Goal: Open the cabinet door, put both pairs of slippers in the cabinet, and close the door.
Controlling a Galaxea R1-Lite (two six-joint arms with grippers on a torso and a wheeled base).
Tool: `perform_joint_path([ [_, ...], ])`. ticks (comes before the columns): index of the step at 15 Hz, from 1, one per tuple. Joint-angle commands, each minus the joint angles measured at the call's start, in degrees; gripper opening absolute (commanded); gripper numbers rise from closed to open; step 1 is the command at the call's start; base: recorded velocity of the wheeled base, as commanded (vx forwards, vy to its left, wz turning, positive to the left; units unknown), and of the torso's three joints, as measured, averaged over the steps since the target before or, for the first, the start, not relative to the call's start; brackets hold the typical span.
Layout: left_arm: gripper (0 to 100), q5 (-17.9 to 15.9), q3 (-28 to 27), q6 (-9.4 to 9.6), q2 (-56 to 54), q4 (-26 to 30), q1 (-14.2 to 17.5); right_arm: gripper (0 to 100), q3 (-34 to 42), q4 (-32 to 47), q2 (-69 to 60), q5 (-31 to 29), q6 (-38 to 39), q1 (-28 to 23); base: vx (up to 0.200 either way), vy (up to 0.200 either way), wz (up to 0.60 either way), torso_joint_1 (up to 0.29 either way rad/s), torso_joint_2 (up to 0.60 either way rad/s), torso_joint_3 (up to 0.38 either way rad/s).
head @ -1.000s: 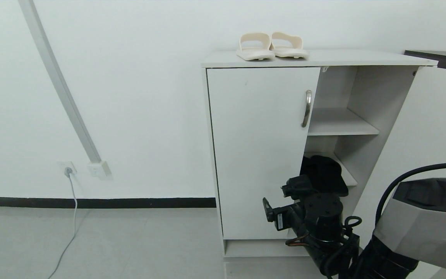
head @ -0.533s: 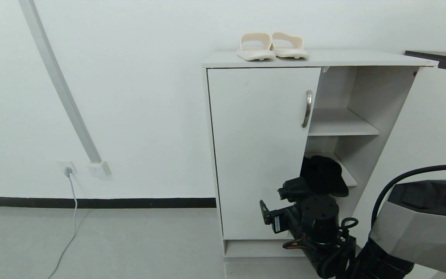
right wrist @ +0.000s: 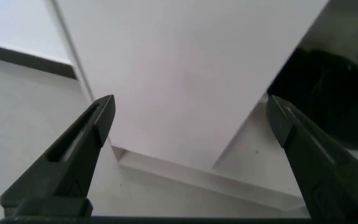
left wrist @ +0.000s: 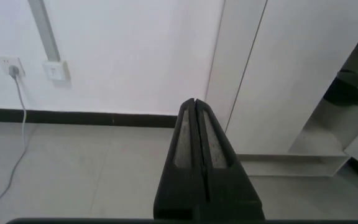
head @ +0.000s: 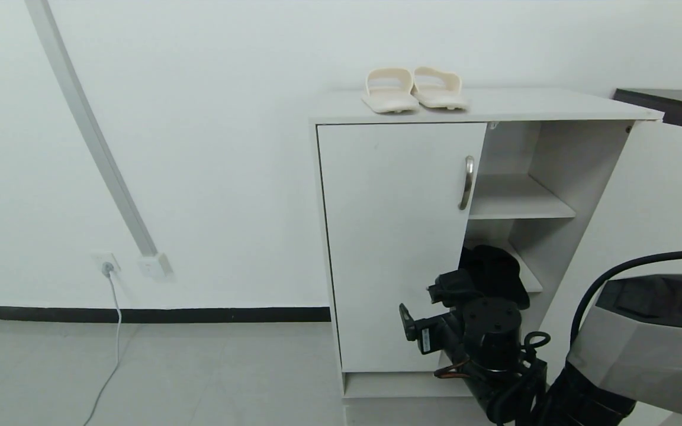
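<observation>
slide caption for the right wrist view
Open right claw facing the closed cabinet door, black slippers stowed past its edge.

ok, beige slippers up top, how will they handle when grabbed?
The slippers look like moulded foam: probably light, slightly squashy. Their straps stand arched, so likely stiff enough to pinch. Lying loose side by side, they may separate.

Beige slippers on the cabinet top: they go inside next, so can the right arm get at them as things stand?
Probably yes. The beige slippers lie uncovered on the cabinet top, nothing above them. The right gripper is open and empty but low down, so it must rise far.
</observation>
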Motion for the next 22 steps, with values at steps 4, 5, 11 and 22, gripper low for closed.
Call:
perform_joint_path([
  [4, 0, 0.0, 0.0, -0.10, 0.1, 0.0, 0.0, 100, 0.0, 0.1, 0.0, 0.0, 0.0, 0.0, 0.000, 0.000, 0.00, 0.073, -0.46, -0.349],
  [5, 0, 0.0, 0.0, -0.10, 0.0, 0.0, 0.0, 100, 0.0, 0.1, 0.0, 0.0, 0.0, 0.0, 0.000, 0.000, 0.00, 0.110, -0.46, -0.339],
  [11, 0, 0.0, 0.0, -0.10, 0.0, 0.0, 0.0, 100, -0.1, 0.1, 0.0, 0.0, 0.0, 0.0, 0.000, 0.000, 0.00, 0.146, -0.47, -0.325],
  [22, 0, 0.0, 0.0, -0.28, 0.0, 0.0, 0.0, 100, 0.1, 0.0, 0.0, 0.0, 0.0, 0.0, 0.000, 0.000, 0.00, 0.204, -0.52, -0.318],
])
